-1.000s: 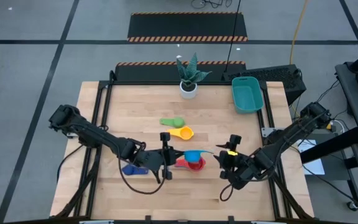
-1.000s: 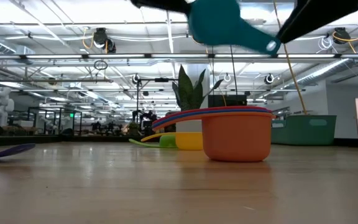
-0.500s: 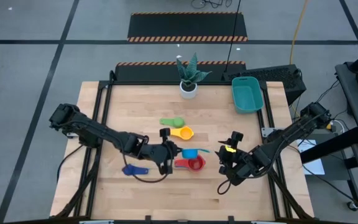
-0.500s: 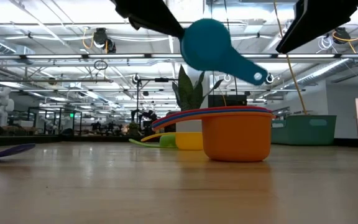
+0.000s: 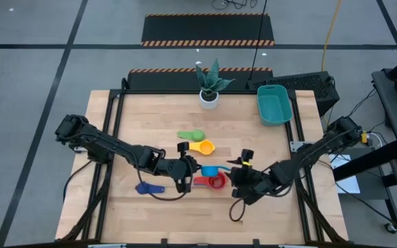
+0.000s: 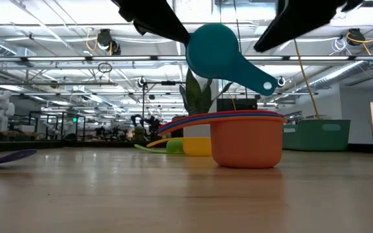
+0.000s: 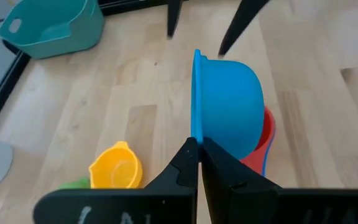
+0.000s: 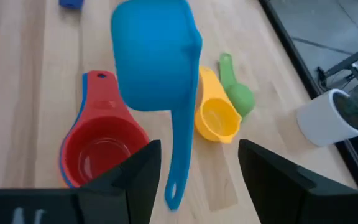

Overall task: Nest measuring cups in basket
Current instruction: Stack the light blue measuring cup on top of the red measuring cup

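My left gripper is shut on the blue measuring cup, which hangs in the air over the nested red and orange cups. In the low view the blue cup floats above that stack. My right gripper is open just to the right. Its fingers stand on either side of the blue handle's free end without touching it. The yellow cup, green cup and dark blue cup lie on the table. The teal basket stands at the far right. My left gripper pinches the blue cup's rim between its two fingers, on the side opposite the handle. The fingers slant down from the table's left. The cup is lifted clear and turned on its side, its handle slanting down toward my right gripper.
A white pot with a plant stands at the far edge, left of the basket. Bare wood lies along the near edge and on the table's left part. The dark blue cup lies under my left arm.
My left gripper has lowered the blue cup a little and tipped it, so the handle now slants down over the stack. My right gripper has moved toward the table's left, up to the handle's free end, and stayed open.
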{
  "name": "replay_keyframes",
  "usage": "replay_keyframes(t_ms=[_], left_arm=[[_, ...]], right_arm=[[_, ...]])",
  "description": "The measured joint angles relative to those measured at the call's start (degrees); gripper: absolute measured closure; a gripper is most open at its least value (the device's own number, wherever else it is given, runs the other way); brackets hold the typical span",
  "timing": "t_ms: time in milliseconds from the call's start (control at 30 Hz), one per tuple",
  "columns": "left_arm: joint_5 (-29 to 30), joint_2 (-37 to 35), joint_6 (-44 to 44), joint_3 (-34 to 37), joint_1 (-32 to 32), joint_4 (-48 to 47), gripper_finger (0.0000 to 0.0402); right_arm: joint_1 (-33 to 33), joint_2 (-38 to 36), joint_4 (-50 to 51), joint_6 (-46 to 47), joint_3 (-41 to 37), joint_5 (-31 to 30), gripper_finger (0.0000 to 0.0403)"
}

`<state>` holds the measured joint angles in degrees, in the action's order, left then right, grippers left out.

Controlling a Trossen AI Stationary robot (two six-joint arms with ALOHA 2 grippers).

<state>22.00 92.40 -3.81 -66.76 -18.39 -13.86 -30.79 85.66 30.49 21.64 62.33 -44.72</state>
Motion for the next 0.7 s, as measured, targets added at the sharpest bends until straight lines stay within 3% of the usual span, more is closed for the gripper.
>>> replay_keyframes(t_ms=[367,500,700], left_arm=[[-1.2,0.0,2.6,0.0,-0.5,1.3,0.0394],[-1.8,0.0,2.6,0.0,-0.4,1.9,0.0394],[-2.7,0.1,3.3,0.0,-0.8,1.9,0.0394]], right_arm=[[4.8,2.6,-5.8,-1.3,0.0,5.5,0.0202],[5.7,3.9,-6.1,-1.4,0.0,6.9,0.0242],[6.0,4.5,-7.8,-3.5,0.0,9.5,0.0339]])
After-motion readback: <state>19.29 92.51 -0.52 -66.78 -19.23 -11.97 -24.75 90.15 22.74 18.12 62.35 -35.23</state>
